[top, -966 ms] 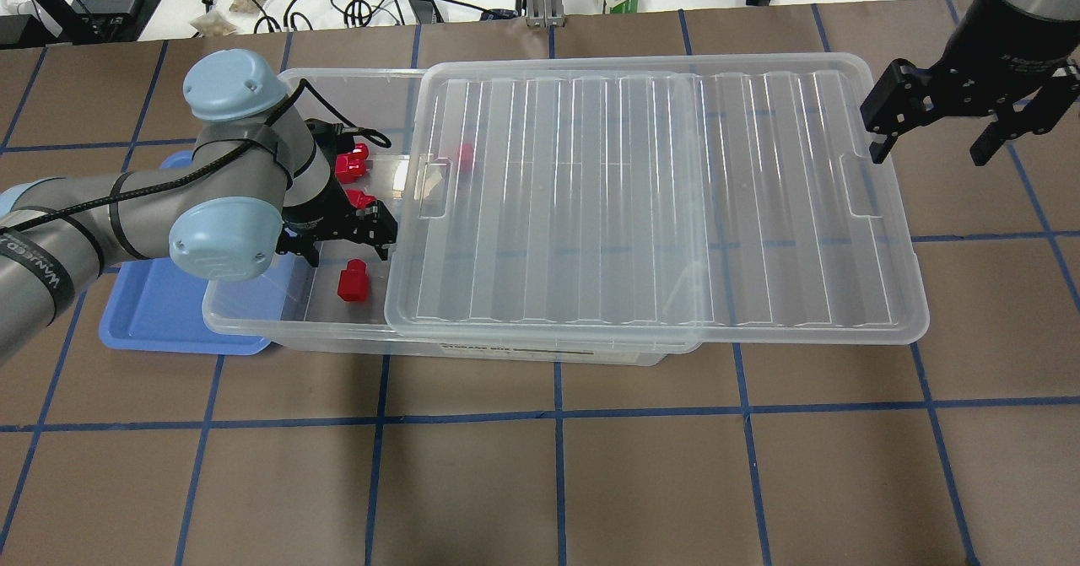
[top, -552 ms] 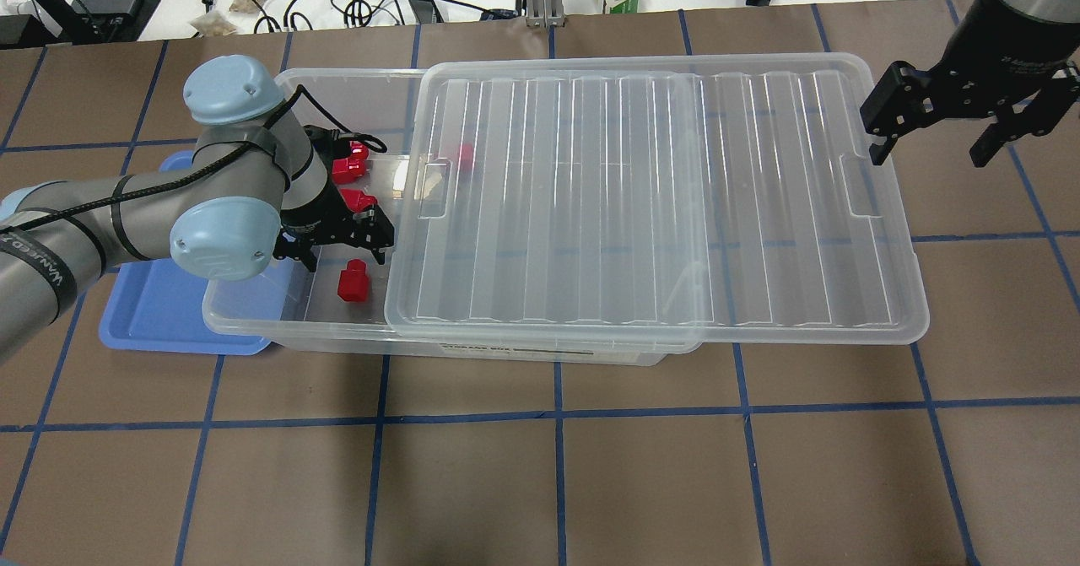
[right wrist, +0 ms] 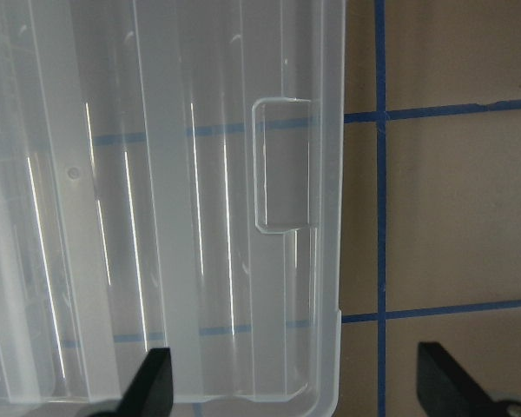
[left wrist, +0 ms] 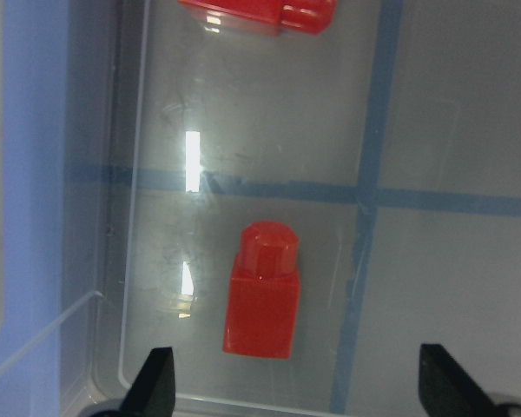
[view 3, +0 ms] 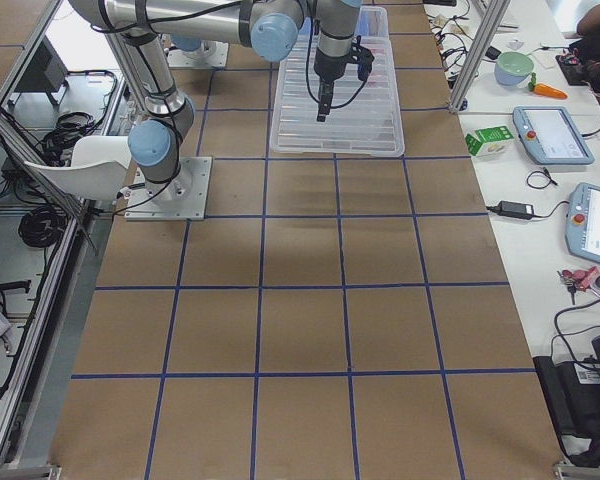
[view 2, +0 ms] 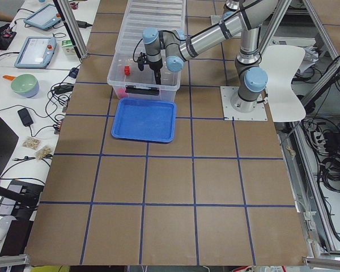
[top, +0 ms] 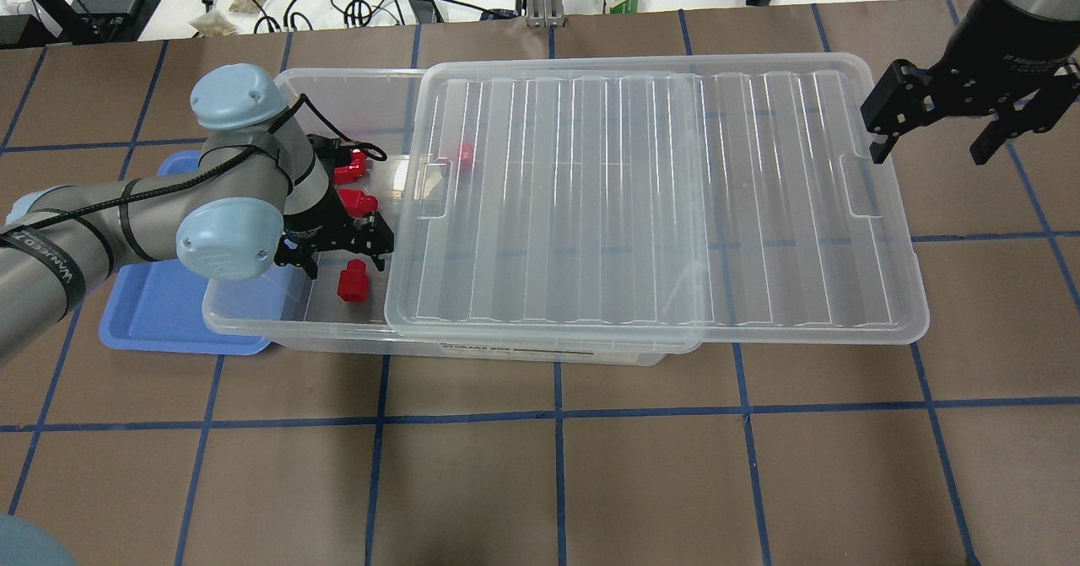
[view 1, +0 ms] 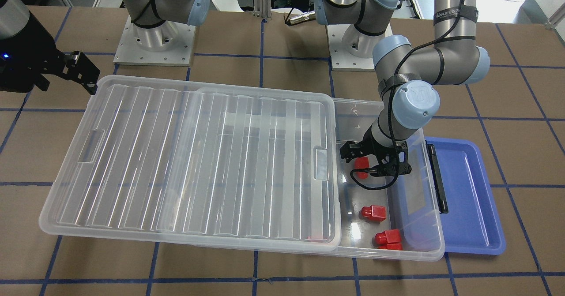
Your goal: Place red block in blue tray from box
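The block (left wrist: pixel 262 291) is bright red, the box (top: pixel 354 102) clear and see-through, its lid (top: pixel 641 195) ribbed in stripes. Blue tray (top: pixel 169 313); brown bench (top: pixel 641 490) gridded with blue tape.

The overhead camera is looking down from behind the robot, the front one is facing it steeply, and two side cameras are watching from far off, seemingly high up. The left wrist camera is peering closely past the left gripper (left wrist: pixel 295 387) at the red block (left wrist: pixel 262 291) just ahead, sharing it with the overhead and front views.
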Controlling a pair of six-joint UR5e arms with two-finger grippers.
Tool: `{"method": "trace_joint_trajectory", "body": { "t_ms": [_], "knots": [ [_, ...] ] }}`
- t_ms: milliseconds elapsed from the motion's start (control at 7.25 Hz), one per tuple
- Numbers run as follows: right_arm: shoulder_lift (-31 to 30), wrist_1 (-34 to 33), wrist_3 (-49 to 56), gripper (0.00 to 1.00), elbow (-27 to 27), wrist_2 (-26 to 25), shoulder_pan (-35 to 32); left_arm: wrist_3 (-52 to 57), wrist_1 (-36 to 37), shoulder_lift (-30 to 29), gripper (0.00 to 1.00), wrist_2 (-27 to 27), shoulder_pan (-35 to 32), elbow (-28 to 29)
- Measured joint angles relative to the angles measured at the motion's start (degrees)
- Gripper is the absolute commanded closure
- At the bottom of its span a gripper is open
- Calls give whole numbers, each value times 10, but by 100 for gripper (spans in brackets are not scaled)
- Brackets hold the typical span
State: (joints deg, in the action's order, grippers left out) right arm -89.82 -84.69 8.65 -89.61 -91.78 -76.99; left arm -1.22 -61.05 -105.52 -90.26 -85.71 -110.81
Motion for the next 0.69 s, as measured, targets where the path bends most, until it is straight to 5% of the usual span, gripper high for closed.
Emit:
{"method": "trace_joint_trajectory", "body": {
  "t_ms": [690],
  "knots": [
    [0, 0, 0, 0, 1, 0, 0, 2, 40, -23, 0, 0, 6, -21]
  ]
}}
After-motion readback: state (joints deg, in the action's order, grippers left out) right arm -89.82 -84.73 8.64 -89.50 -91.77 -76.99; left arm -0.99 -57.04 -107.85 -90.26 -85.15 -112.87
